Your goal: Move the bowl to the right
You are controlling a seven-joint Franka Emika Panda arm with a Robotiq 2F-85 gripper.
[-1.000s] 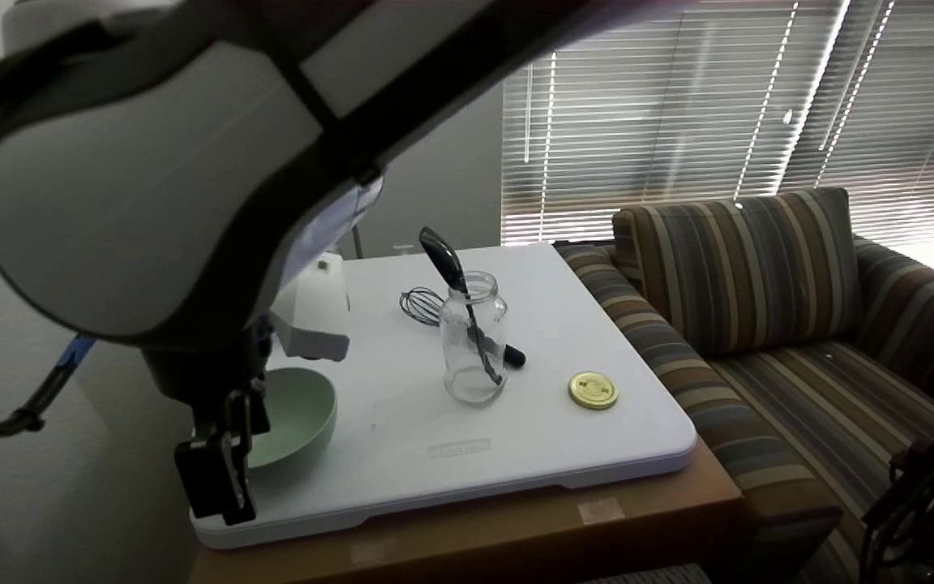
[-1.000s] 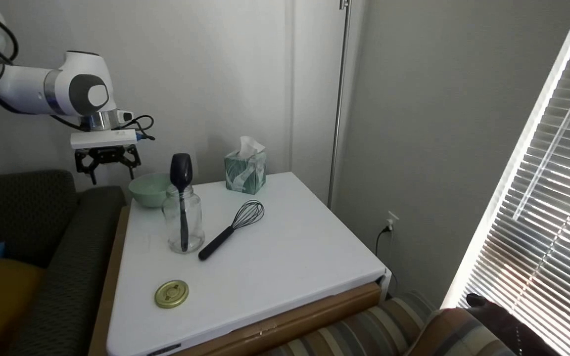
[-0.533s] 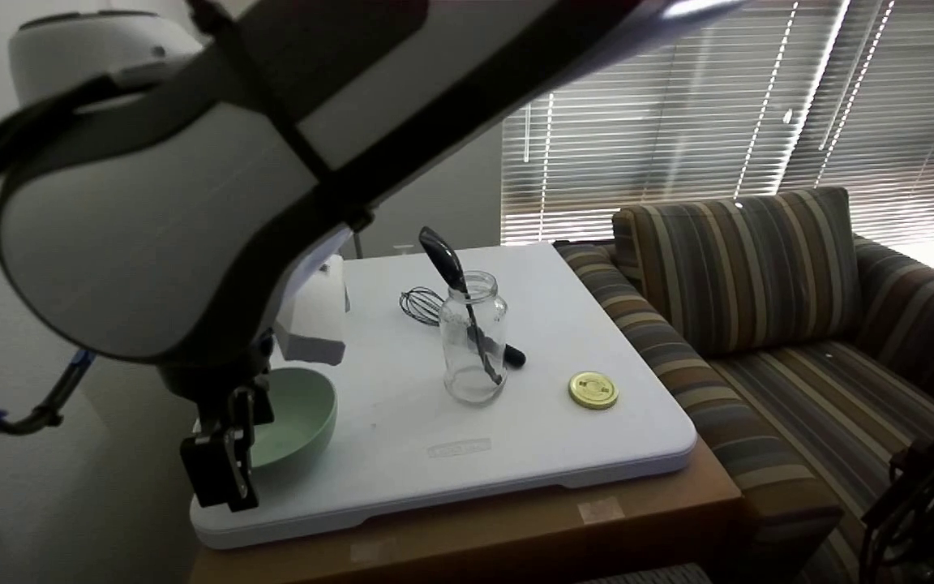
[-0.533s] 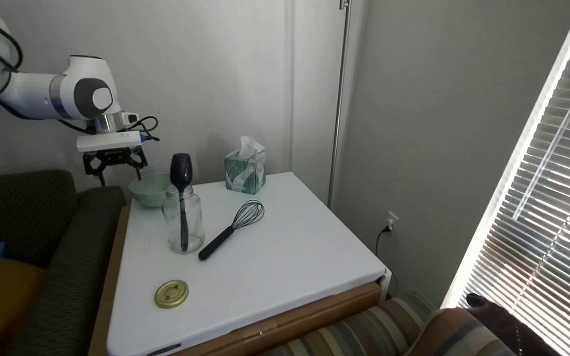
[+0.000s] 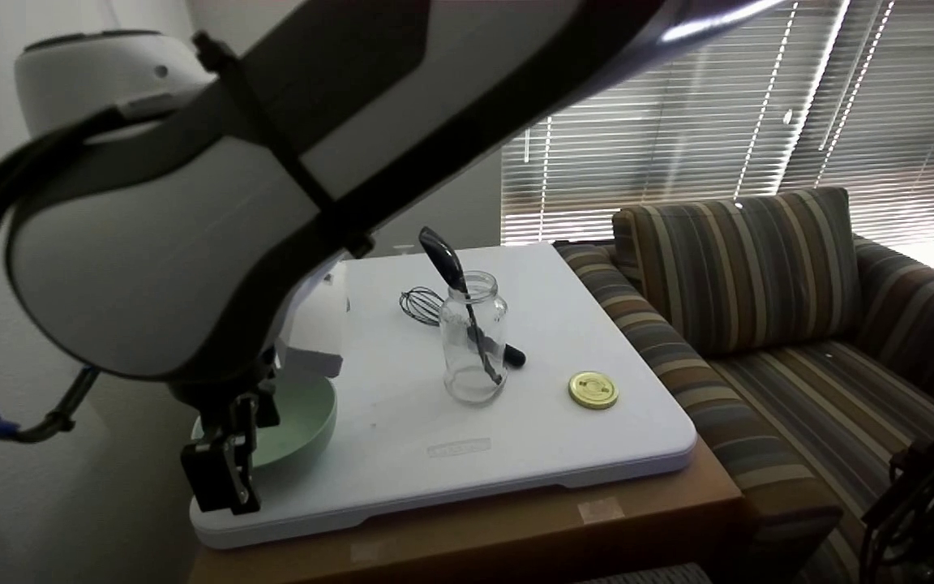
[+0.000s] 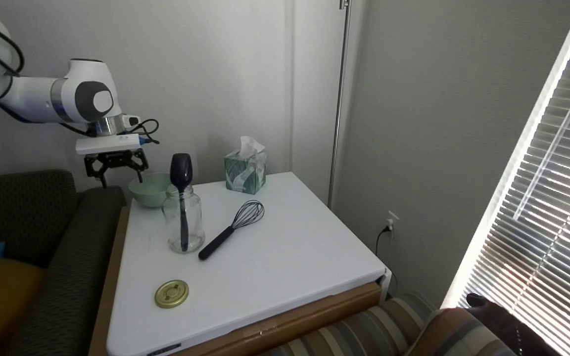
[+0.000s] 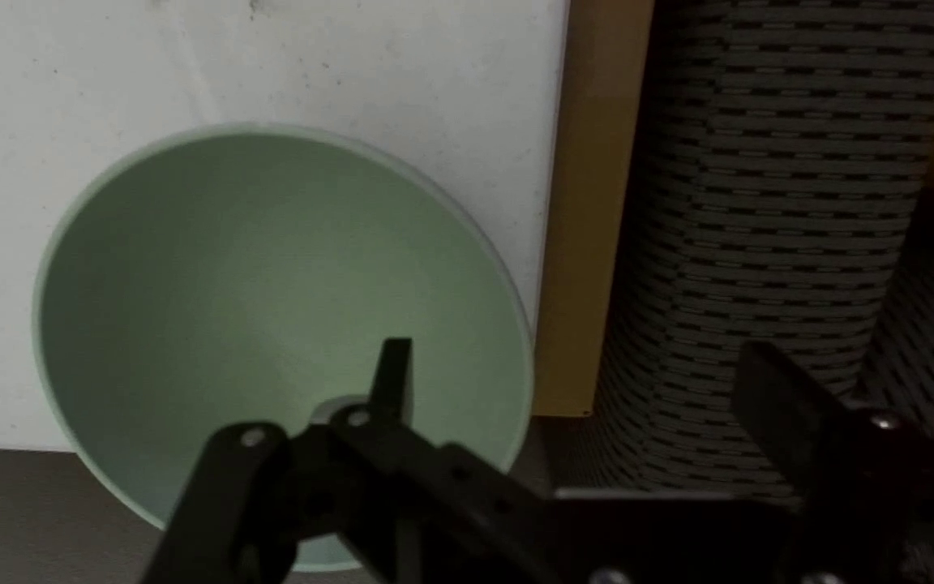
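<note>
Against a second ago, the arm (image 6: 32, 99) sits slightly lower and farther across, bringing the gripper (image 6: 122, 183) nearer the bowl (image 6: 150, 194). The jaws stand well apart and clamp nothing: in the wrist view one finger (image 7: 392, 373) shows over the bowl's inside, while the other finger (image 7: 779, 397) shows outside its rim, past the table edge. How high they hang above the rim is hard to judge from these angles. The bowl is unmoved at the corner of the table, close to the dark sofa. So the task looks to be at the approach, likely for a pinch on the rim, with the shift to the right not yet begun.

The striped armchair (image 5: 747, 276) is cloth in browns and greys; the dark sofa (image 6: 72, 242) has a weave of short dashes. The white table (image 6: 285, 267) is smooth, with rounded corners. The bowl is round and plain, mint green, its rim thin and paler. A clear glass jar (image 6: 195, 215) stands upright; the tissue box (image 6: 242, 175) is square-edged, patterned in green. The whisk (image 6: 232, 228), wire loops on a black handle, lies flat. A black spoon (image 5: 441, 255) leans in the jar. Smallest is the gold lid (image 6: 171, 294), a shiny flat disc.
</note>
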